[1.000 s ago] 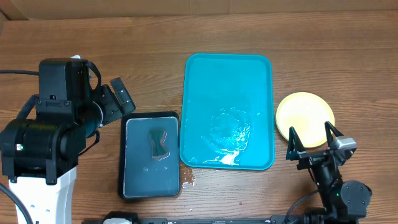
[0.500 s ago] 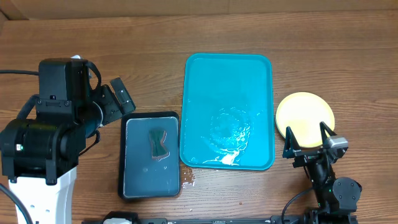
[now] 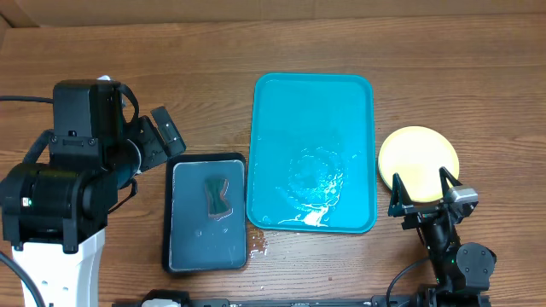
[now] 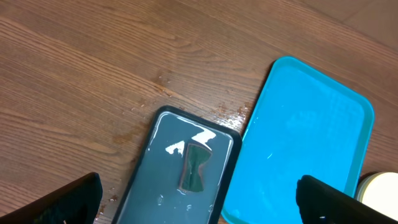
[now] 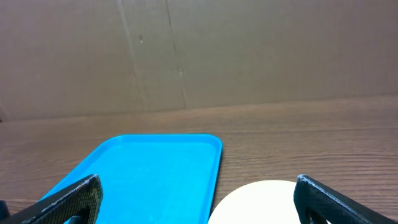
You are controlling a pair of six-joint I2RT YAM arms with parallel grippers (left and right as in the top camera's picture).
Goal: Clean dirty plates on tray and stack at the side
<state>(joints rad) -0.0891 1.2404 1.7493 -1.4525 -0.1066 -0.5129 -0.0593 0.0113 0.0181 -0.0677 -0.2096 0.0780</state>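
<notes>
The turquoise tray (image 3: 311, 111) lies mid-table with no plates on it, only a wet film of water near its front. It also shows in the left wrist view (image 4: 305, 137) and the right wrist view (image 5: 155, 171). The yellow-green plates (image 3: 418, 158) sit in one pile on the wood right of the tray; the pale top face shows in the right wrist view (image 5: 261, 202) and its edge in the left wrist view (image 4: 382, 190). My right gripper (image 3: 422, 194) is open and empty at the pile's front edge. My left gripper (image 3: 159, 136) is open and empty, above the table left of the tray.
A dark blue-black basin (image 3: 183, 247) with water and a dark green sponge (image 3: 217, 196) stands left of the tray, below my left gripper (image 4: 202, 205). Water drops (image 3: 258, 247) lie on the wood by the basin's front right corner. A cardboard wall (image 5: 186, 56) backs the table.
My right gripper shifted slightly left and down a second ago, then stayed still. The left arm, tray, plates and basin have not moved.
</notes>
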